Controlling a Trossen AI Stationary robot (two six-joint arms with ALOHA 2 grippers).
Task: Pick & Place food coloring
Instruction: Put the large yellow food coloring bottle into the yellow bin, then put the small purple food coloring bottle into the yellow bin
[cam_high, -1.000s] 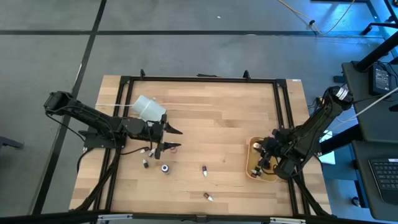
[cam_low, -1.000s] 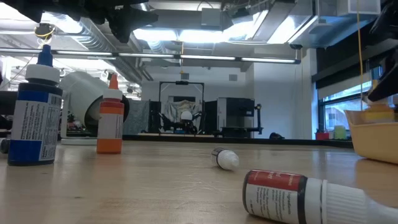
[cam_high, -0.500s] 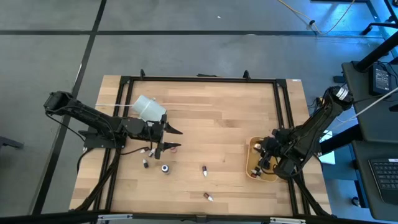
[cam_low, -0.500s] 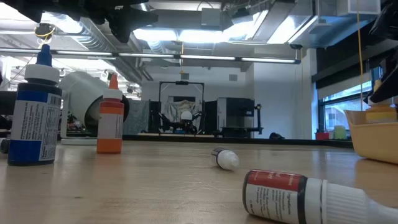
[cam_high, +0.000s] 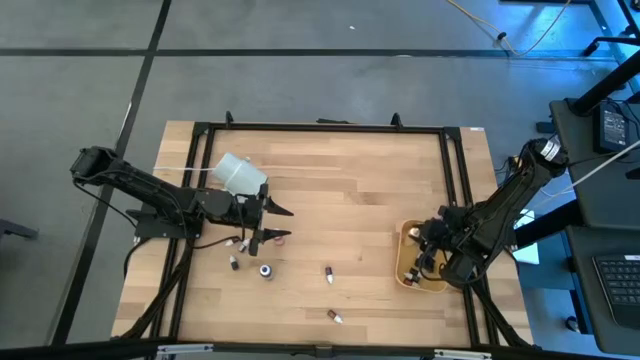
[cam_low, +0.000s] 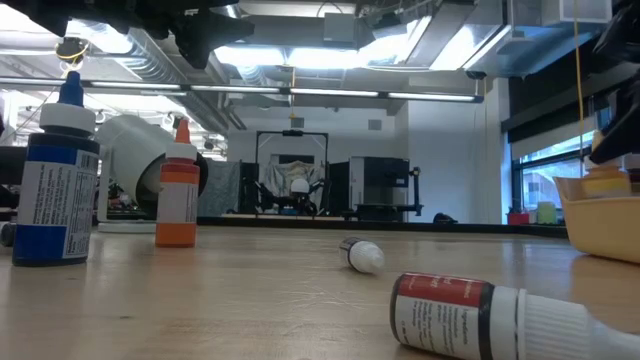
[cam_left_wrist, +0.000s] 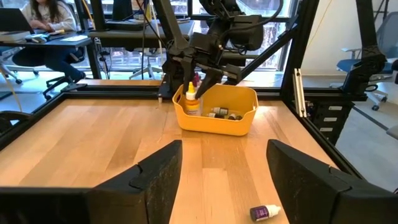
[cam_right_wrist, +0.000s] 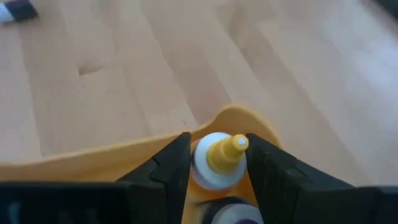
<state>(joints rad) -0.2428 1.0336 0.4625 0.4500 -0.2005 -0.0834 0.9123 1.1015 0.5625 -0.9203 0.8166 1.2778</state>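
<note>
Nearest, a red bottle (cam_low: 445, 312) lies on the bench (cam_low: 250, 290), waiting its turn. Further on, nothing has shifted this past second. The right pincer (cam_right_wrist: 217, 143) stays clenched on a yellow bottle (cam_right_wrist: 211, 165) just over the tray (cam_left_wrist: 217, 127), so the drop is still pending. The bottle is upright, long axis vertical, tip skyward. Across the bench, the left pincer (cam_high: 272, 225) hangs released.

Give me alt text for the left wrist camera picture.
Across a wooden table, the right gripper holds a yellow-capped food coloring bottle over a yellow tray with more bottles inside. The left gripper fingers stand open in the foreground; one purple-labelled bottle lies nearby.
</note>
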